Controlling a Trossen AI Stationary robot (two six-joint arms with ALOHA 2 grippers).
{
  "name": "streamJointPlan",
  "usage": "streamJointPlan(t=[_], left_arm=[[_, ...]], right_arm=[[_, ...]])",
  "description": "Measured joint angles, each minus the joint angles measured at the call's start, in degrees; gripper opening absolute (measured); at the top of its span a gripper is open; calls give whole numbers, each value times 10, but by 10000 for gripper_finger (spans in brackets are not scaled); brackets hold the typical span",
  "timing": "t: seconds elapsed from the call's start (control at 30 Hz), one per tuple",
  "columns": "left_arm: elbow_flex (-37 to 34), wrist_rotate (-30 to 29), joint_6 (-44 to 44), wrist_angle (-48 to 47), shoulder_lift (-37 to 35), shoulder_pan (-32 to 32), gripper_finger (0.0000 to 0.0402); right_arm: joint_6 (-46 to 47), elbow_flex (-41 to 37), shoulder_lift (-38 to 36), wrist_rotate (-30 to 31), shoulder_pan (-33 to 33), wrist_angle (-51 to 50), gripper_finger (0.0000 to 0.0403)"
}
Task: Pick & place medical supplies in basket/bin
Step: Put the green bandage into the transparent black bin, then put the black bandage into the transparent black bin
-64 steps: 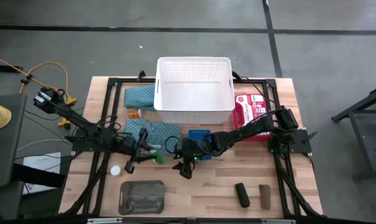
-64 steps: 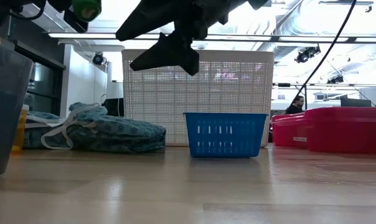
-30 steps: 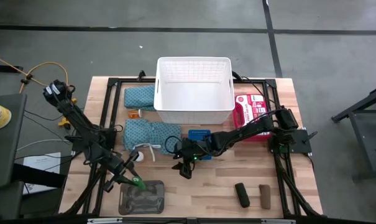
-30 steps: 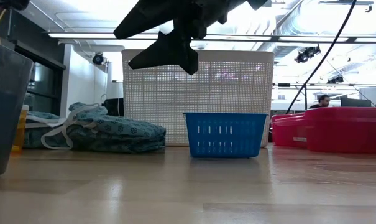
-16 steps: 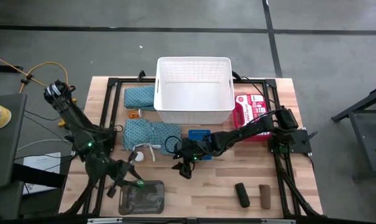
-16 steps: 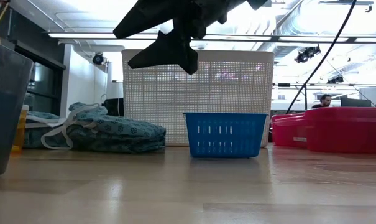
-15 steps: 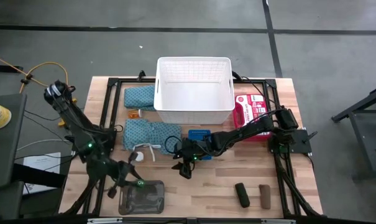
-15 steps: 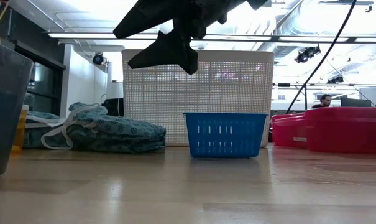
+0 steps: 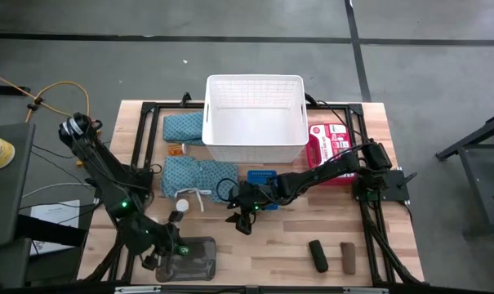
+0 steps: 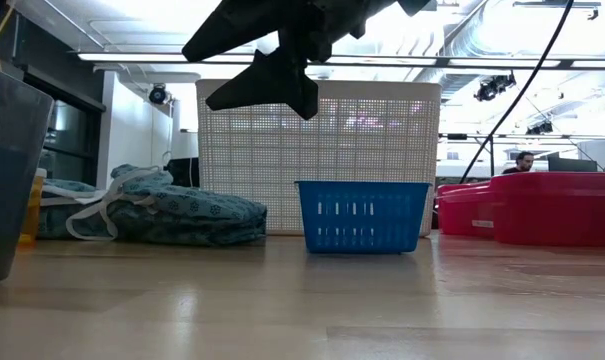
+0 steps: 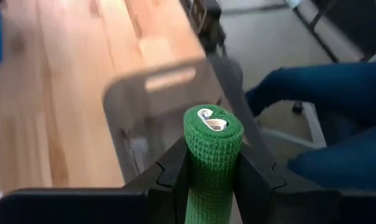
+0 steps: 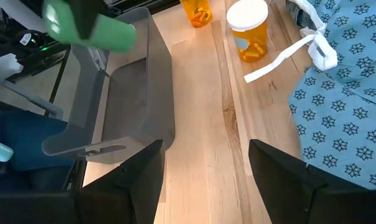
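Open wood in front, crowded back

The table [image 9: 287,245] lay bare between the grey tray [image 9: 191,260] and the black roll [image 9: 318,255]; the white basket [image 9: 255,122], cloths [image 9: 199,173] and small blue basket [image 9: 262,176] blocked the back

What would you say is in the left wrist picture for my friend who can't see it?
The left gripper is shut on a green roll, holding it upright above a grey tray on the wooden table. Beyond the table edge, a person's blue-trousered legs show.

Green roll [image 11: 212,155] clamped upright over grey tray [image 11: 169,99], white basket [image 9: 255,119] behind
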Motion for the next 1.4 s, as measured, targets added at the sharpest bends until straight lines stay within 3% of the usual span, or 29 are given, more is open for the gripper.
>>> streamJointPlan(t=[0.3,0.6,1.0,1.4], left_arm=[[0,36,-70,-12,69,5,90],[0,51,-87,-12,72,17,93],[0,53,-98,-13,72,17,195],[0,53,-98,-12,68,18,205]], right_arm=[[0,0,0,0,0,0,222],[0,0,0,0,0,0,220],[0,0,0,0,0,0,221],[0,0,0,0,0,0,222]])
